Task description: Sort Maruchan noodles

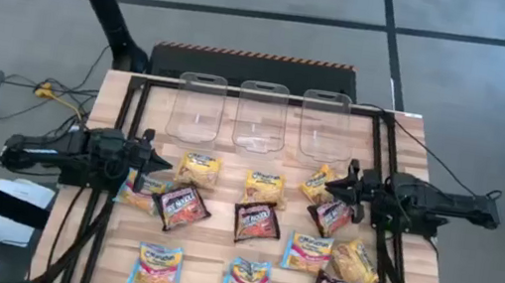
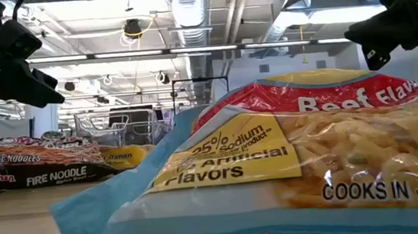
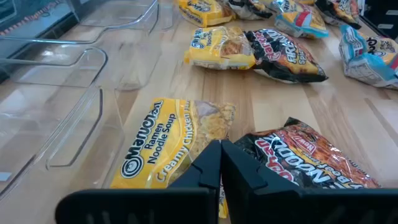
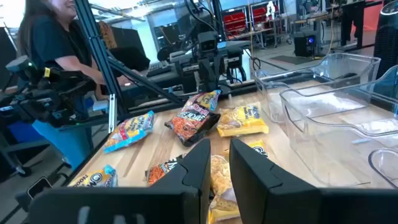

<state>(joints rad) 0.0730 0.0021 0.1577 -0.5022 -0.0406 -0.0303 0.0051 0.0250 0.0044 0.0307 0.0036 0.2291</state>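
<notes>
high view: light wood slat table (image 1: 215, 256) w/ black frame rails. three clear plastic bins (image 1: 259, 115) in a row at the far edge, rounded-rectangle shape, see-through, nothing visible inside. the maruchan noodles (image 1: 258, 225) are spread flat on the wood between the two arms, small square crinkly foil-ish packets: yellow-orange ones near the bins, black-red ones mid-table, light blue w/ yellow along the near edge. left gripper (image 1: 165, 163) at the table's left side just beside a yellow packet (image 1: 198, 169), fingers together, nothing btwn them. right gripper (image 1: 333, 185) at the right side, tips over a yellow-orange packet (image 1: 318, 182), a black-red packet (image 1: 331, 216) just beside it; cannot tell if it touches either. low view: big light blue packet (image 2: 276, 179) fills the fg, glossy wrinkled film, red band on top, noodle print; black-red packet (image 2: 33, 165) further back on the left; both dark grippers hang above table level at the upper corners. left wrist view: dark fingers (image 3: 208, 168) pressed tight together, over the edge of a yellow creamy chicken packet (image 3: 168, 146), black-red packet (image 3: 311, 162) just beside it; clear bin wall (image 3: 56, 112) alongside, smooth, rounded corners. right wrist view: fingers (image 4: 194, 163) slightly apart w/ a narrow gap, nothing clamped, packets lying on the wood below/ahead; clear bins (image 4: 336, 106) alongside; a person (image 4: 56, 43) in dark top beyond the table.
</notes>
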